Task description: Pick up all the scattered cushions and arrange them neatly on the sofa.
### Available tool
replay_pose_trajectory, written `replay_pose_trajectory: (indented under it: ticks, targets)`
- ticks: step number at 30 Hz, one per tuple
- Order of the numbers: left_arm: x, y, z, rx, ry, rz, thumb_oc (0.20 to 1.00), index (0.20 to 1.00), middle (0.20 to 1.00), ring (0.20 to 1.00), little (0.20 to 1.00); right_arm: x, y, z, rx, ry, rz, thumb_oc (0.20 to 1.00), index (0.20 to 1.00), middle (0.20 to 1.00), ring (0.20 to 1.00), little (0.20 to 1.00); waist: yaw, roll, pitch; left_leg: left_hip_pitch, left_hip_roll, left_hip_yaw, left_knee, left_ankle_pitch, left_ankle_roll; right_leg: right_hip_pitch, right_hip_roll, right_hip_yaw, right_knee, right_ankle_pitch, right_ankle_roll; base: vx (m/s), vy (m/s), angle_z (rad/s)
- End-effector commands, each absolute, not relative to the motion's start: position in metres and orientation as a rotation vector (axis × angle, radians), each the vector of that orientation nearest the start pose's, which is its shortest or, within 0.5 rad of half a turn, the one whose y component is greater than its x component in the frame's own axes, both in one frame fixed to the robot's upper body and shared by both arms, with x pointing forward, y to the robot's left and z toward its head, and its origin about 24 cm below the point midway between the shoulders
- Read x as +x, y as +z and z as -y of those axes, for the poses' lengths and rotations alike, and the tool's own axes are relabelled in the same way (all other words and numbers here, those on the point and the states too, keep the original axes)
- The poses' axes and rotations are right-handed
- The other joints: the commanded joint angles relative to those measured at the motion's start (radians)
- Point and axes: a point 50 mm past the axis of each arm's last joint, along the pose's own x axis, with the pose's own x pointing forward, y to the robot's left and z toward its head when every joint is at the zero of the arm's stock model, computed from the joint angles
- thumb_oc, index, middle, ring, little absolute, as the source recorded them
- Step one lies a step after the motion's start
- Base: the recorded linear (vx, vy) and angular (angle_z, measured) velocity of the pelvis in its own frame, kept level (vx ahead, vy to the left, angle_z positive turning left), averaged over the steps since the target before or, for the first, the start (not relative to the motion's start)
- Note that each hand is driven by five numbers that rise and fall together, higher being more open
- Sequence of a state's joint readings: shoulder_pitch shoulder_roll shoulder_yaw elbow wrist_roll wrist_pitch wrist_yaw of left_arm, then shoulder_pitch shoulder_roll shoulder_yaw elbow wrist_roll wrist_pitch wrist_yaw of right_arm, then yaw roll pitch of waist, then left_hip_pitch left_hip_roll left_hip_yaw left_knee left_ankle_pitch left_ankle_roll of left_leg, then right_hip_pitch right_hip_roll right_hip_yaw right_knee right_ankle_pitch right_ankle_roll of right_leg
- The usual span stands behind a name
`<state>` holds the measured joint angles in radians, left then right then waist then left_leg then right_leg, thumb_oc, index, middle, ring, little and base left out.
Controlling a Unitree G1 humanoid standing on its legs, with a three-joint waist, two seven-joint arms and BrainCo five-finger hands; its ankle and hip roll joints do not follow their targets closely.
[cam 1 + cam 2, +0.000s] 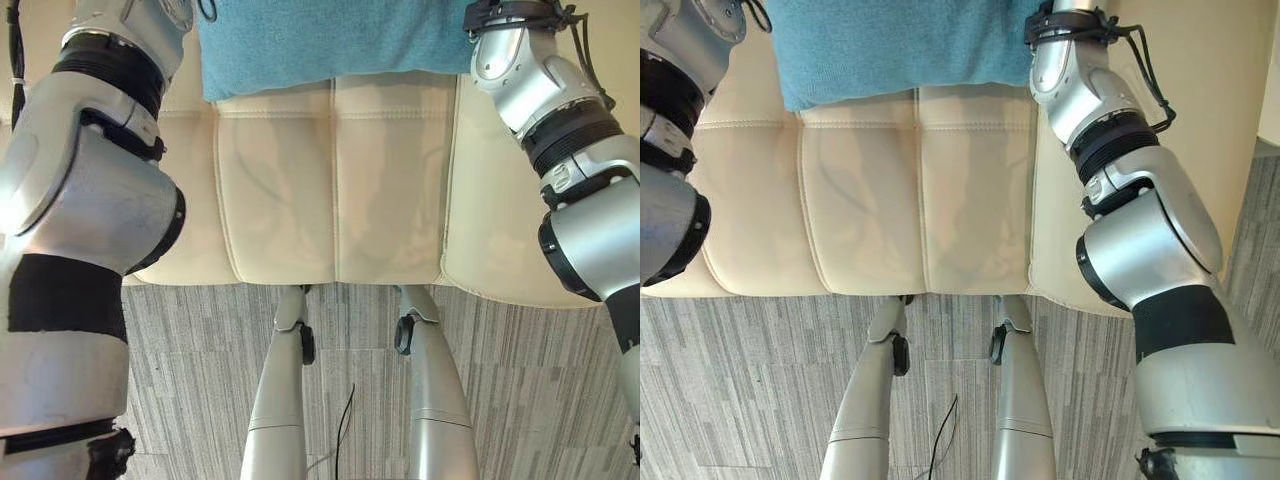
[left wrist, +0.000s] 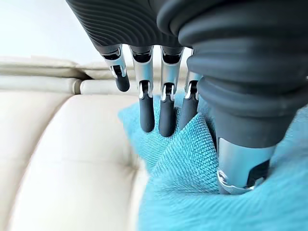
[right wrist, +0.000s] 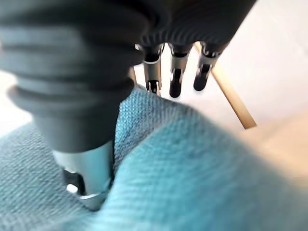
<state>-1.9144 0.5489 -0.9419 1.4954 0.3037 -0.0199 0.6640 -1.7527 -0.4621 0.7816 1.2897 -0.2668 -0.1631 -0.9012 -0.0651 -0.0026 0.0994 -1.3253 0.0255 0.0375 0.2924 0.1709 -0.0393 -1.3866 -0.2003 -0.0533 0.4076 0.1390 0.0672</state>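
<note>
On sofa [image 1: 330,200] | teal cushion [image 1: 330,40] pinched between both hands' fingers [image 2: 166,115]

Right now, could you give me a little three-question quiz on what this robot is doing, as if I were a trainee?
1. True or false: the blue cushion lies on the floor.
2. What does the left hand do to it? A) hovers apart B) pinches a corner between thumb and fingers C) presses flat
3. Fill in: the cushion rests on the cream ___.

Key:
1. False; it is on the seat, at the back.
2. B; the right hand grips the other side likewise.
3. Sofa.
</note>
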Motion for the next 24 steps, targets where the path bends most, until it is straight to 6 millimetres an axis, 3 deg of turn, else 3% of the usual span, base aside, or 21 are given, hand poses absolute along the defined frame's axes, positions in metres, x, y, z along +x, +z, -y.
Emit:
replay_pose_trajectory:
  ticks: [1,2,5,6,7,8,9,10,11,13,14,17,21,22,23,24]
  targets:
    - [0.348,0.498,-0.172,0.918,0.808,0.670,1.000,1.000,1.000,1.000,1.000,0.350,0.478,0.104,-0.966,-0.772,1.147,1.000,1.000,1.000,1.000,1.000,0.018,-0.066,-0.001,0.083,-0.056,0.035,0.030,-0.146,0.042,0.156,0.051,0.024,-0.022,-0.183,0.049,0.00,0.000,0.00]
    - [0.348,0.498,-0.172,0.918,0.808,0.670,1.000,1.000,1.000,1.000,1.000,0.350,0.478,0.104,-0.966,-0.772,1.147,1.000,1.000,1.000,1.000,1.000,0.018,-0.066,-0.003,0.082,-0.056,0.035,0.026,-0.143,0.042,0.154,0.052,0.024,-0.025,-0.180,0.049,0.00,0.000,0.00]
    - [0.355,0.488,-0.187,0.324,0.561,0.565,1.000,1.000,1.000,1.000,1.000,0.355,0.473,0.111,-0.816,-0.725,1.081,1.000,1.000,1.000,1.000,1.000,0.018,-0.054,0.003,0.114,-0.060,0.039,0.015,-0.145,0.045,0.190,0.055,0.021,-0.035,-0.178,0.049,0.00,0.011,0.00]
    - [0.362,0.480,-0.191,-0.012,0.406,0.542,1.000,1.000,1.000,1.000,1.000,0.360,0.465,0.117,-0.626,-0.684,1.012,1.000,1.000,1.000,1.000,1.000,0.023,-0.044,0.003,0.153,-0.063,0.039,0.002,-0.150,0.045,0.234,0.055,0.016,-0.051,-0.183,0.049,0.03,0.018,-0.01]
    - [0.374,0.462,-0.191,-0.273,0.292,0.499,1.000,1.000,1.000,1.000,1.000,0.370,0.449,0.129,-0.276,-0.621,0.879,1.000,1.000,1.000,1.000,1.000,0.026,-0.037,0.005,0.199,-0.063,0.034,-0.009,-0.160,0.041,0.285,0.055,0.008,-0.064,-0.194,0.052,0.00,0.000,0.00]
    - [0.379,0.453,-0.191,-0.310,0.280,0.494,1.000,1.000,1.000,1.000,1.000,0.374,0.441,0.131,-0.152,-0.591,0.837,1.000,1.000,1.000,1.000,1.000,0.024,-0.036,0.007,0.221,-0.065,0.031,-0.018,-0.155,0.041,0.313,0.056,0.005,-0.079,-0.187,0.053,0.01,-0.006,-0.04]
    - [0.379,0.452,-0.191,-0.309,0.280,0.493,1.000,1.000,1.000,1.000,1.000,0.374,0.440,0.131,-0.152,-0.591,0.835,1.000,1.000,1.000,1.000,1.000,0.025,-0.035,0.007,0.224,-0.065,0.031,-0.022,-0.152,0.041,0.316,0.056,0.004,-0.084,-0.184,0.053,0.05,-0.021,-0.01]
    - [0.390,0.430,-0.190,-0.362,0.253,0.489,1.000,1.000,1.000,1.000,1.000,0.385,0.412,0.133,0.242,-0.470,0.726,1.000,1.000,1.000,1.000,1.000,0.023,-0.027,0.009,0.287,-0.061,0.022,-0.043,-0.155,0.032,0.391,0.059,-0.006,-0.114,-0.186,0.060,0.08,-0.035,0.01]
    - [0.396,0.416,-0.190,-0.330,0.252,0.478,1.000,1.000,1.000,1.000,1.000,0.389,0.397,0.135,0.269,-0.451,0.704,1.000,1.000,1.000,1.000,1.000,0.019,-0.027,0.008,0.316,-0.058,0.017,-0.054,-0.151,0.028,0.425,0.058,-0.008,-0.132,-0.181,0.062,0.13,-0.062,0.06]
    - [0.405,0.380,-0.189,-0.071,0.236,0.465,1.000,1.000,1.000,1.000,1.000,0.397,0.360,0.140,0.184,-0.385,0.680,1.000,1.000,1.000,1.000,1.000,0.017,-0.019,0.010,0.420,-0.046,0.004,-0.087,-0.143,0.016,0.548,0.056,-0.019,-0.179,-0.170,0.070,0.13,-0.086,0.02]
    - [0.411,0.335,-0.200,0.174,0.222,0.388,1.000,1.000,1.000,1.000,1.000,0.401,0.316,0.144,0.053,-0.318,0.620,1.000,1.000,1.000,1.000,1.000,0.016,-0.019,0.016,0.532,-0.043,-0.005,-0.122,-0.136,0.006,0.659,0.052,-0.034,-0.221,-0.160,0.071,0.13,-0.106,-0.02]
    - [0.409,0.273,-0.220,0.421,0.176,0.248,1.000,1.000,1.000,1.000,1.000,0.398,0.260,0.157,-0.117,-0.228,0.520,1.000,1.000,1.000,1.000,1.000,0.013,-0.023,0.009,0.646,-0.051,-0.007,-0.151,-0.130,0.004,0.786,0.059,-0.056,-0.273,-0.144,0.063,0.12,-0.083,-0.01]
    - [0.380,0.170,-0.253,0.589,0.120,0.016,1.000,1.000,1.000,1.000,1.000,0.377,0.175,0.176,-0.262,-0.141,0.334,1.000,1.000,1.000,1.000,1.000,0.018,-0.025,-0.013,0.803,-0.046,-0.009,-0.197,-0.123,0.009,0.929,0.068,-0.075,-0.319,-0.143,0.052,0.12,-0.068,-0.02]
    - [0.367,0.139,-0.259,0.587,0.104,-0.056,1.000,1.000,1.000,1.000,1.000,0.369,0.148,0.182,-0.281,-0.123,0.257,1.000,1.000,1.000,1.000,1.000,0.017,-0.022,-0.023,0.851,-0.042,-0.007,-0.217,-0.119,0.008,0.971,0.072,-0.082,-0.333,-0.144,0.050,0.15,-0.072,0.04]
    - [0.338,0.088,-0.270,0.599,0.066,-0.183,1.000,1.000,1.000,1.000,1.000,0.349,0.103,0.192,-0.299,-0.065,0.115,1.000,1.000,1.000,1.000,1.000,0.017,-0.019,-0.040,0.928,-0.032,-0.007,-0.247,-0.117,0.008,1.038,0.078,-0.084,-0.356,-0.148,0.042,0.10,-0.054,0.01]
    - [0.337,0.086,-0.270,0.598,0.066,-0.187,1.000,1.000,1.000,1.000,1.000,0.348,0.102,0.192,-0.301,-0.063,0.111,1.000,1.000,1.000,1.000,1.000,0.016,-0.018,-0.040,0.936,-0.032,-0.007,-0.251,-0.116,0.008,1.046,0.079,-0.085,-0.359,-0.148,0.042,0.14,-0.060,-0.01]
